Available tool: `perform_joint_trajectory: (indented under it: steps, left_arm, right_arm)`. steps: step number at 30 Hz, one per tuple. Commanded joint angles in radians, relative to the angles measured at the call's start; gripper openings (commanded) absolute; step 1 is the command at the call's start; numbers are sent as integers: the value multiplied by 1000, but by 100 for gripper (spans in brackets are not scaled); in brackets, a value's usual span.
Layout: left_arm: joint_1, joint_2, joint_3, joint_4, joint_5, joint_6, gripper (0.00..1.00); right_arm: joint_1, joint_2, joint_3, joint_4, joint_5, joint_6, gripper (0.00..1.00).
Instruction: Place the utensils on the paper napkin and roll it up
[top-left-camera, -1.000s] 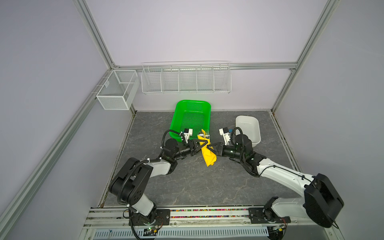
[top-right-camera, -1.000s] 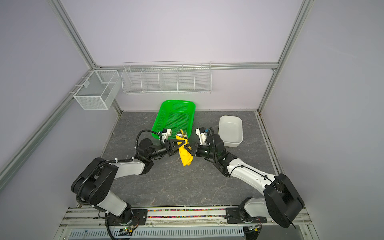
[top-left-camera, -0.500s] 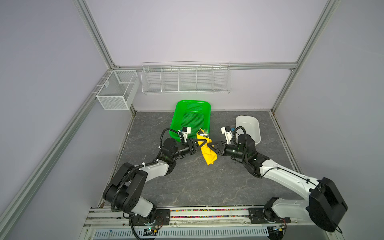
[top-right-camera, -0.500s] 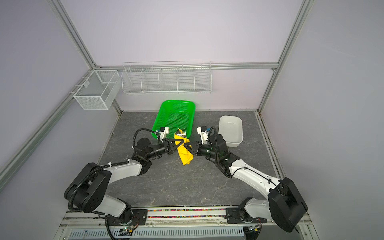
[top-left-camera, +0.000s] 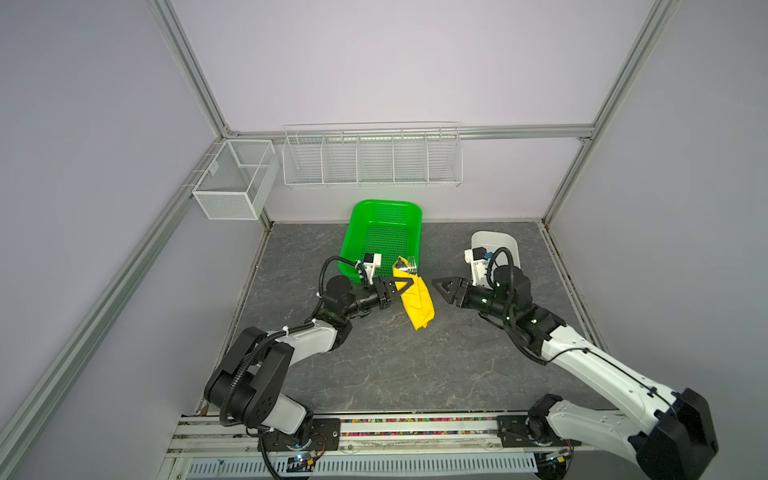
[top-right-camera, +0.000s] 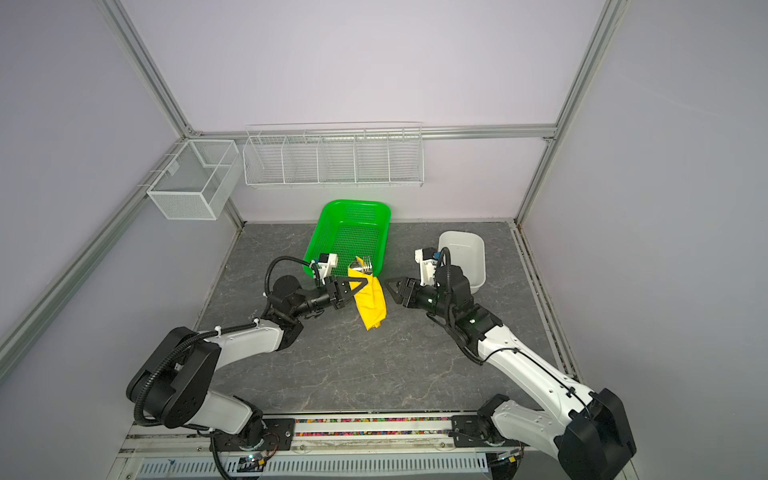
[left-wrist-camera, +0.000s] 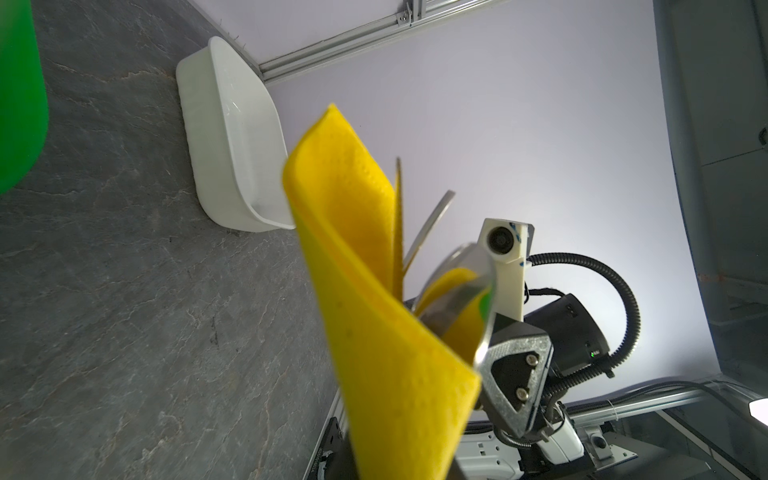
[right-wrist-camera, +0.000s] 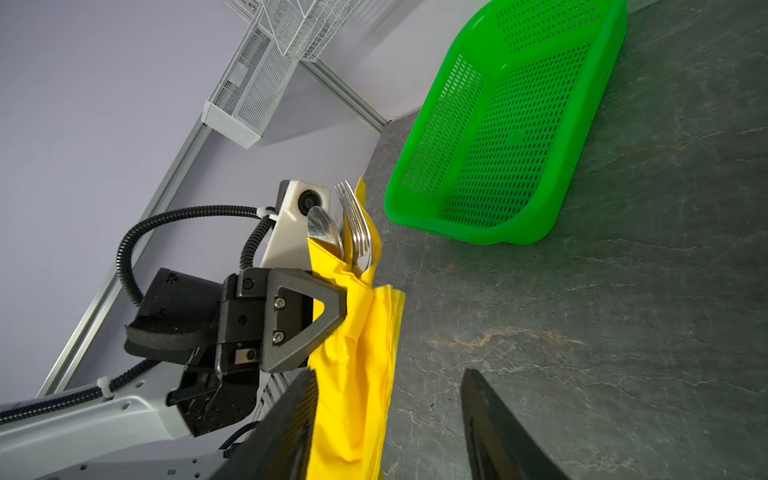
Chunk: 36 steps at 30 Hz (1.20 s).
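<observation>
Your right gripper (top-left-camera: 441, 289) is opening and backing off the napkin (top-left-camera: 419, 307); your left gripper (top-left-camera: 404, 285) is staying clamped on it, utensils (top-left-camera: 407, 264) rolled inside, nearly done.

We find the rolled yellow paper napkin (top-left-camera: 417, 305) between the left gripper (top-left-camera: 406, 284) and the right gripper (top-left-camera: 442, 291), the silver metal utensils (top-left-camera: 408, 264) inside it, the green perforated plastic basket (top-left-camera: 384, 204) behind, the white plastic tub (top-left-camera: 510, 245) farther right
</observation>
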Motion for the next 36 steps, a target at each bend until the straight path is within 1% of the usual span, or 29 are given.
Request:
perform_joint_trajectory:
  steps: [1,4,5,7,9,11,13,18,20,23,30,33,36]
  left_arm:
    - [-4,-30,46,42,22,-5,12]
    - [-4,-33,47,45,25,-9,12]
    - [-5,-33,47,47,25,-11,12]
    - [-4,-33,48,55,28,-20,12]
    - [-4,-31,45,71,29,-30,12]
    - [-3,-27,43,82,28,-40,12]
    - [-4,-26,41,84,21,-42,12]
    - [-3,-23,39,78,12,-44,12]
    - [-5,-23,39,72,7,-42,13]
    - [-3,-21,31,65,-8,-42,14]
    - [-3,-16,29,58,-24,-45,18]
    - [-3,-11,23,65,-34,-54,18]
    - [-3,0,23,86,-32,-66,15]
  right_arm:
    - [-2,50,41,20,-102,-18,58]
    - [-1,106,56,42,-162,-15,54]
    - [-2,123,90,38,-168,-15,51]
    - [-2,137,85,44,-150,-4,46]
    - [-3,145,79,63,-152,4,44]
    - [-3,154,80,73,-167,7,35]
    - [-4,152,72,100,-178,16,31]
    - [-6,135,69,107,-174,19,11]
    - [-8,121,34,122,-164,26,8]
    - [-9,98,16,134,-139,32,6]
    - [-9,67,-9,153,-123,49,6]
    - [-8,64,-14,154,-116,57,6]
    - [-9,61,-17,152,-105,61,6]
